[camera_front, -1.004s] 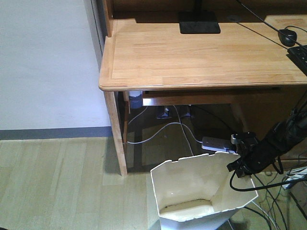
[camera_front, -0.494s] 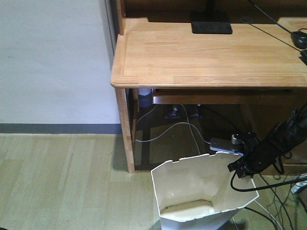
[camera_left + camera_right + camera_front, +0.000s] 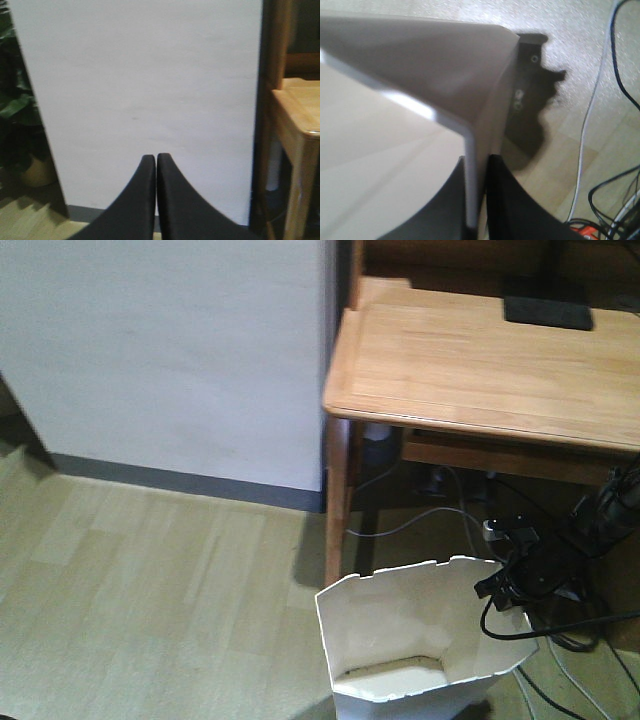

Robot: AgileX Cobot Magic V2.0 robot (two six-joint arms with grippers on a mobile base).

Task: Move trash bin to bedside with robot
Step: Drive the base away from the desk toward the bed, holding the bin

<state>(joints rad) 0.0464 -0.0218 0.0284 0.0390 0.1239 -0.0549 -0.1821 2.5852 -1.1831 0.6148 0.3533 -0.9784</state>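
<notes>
Exterior front-facing view: a white wall (image 3: pixel 170 350) fills the far left and a wooden desk (image 3: pixel 480 360) the far right. The trash bin (image 3: pixel 420 640) is held up near, in front of the desk. The right gripper (image 3: pixel 477 172) pinches the bin's right rim. The left gripper (image 3: pixel 156 167) has its fingers pressed together, holding nothing.

My trash bin (image 3: pixel 400 640), in front of the desk (image 3: pixel 480 360), is thin white plastic, smooth and faintly glossy, cream-toned inside. The desk is light wood with visible grain and a satin sheen. The floor (image 3: pixel 150 570) left of the desk is pale wood-look plank, matt. The wall (image 3: pixel 170 350) is flat matt white. My left gripper (image 3: pixel 156 160) and right gripper (image 3: pixel 478 161) show smooth black fingers, seemingly plastic. The cables (image 3: pixel 593 95) are sheathed white and black.
</notes>
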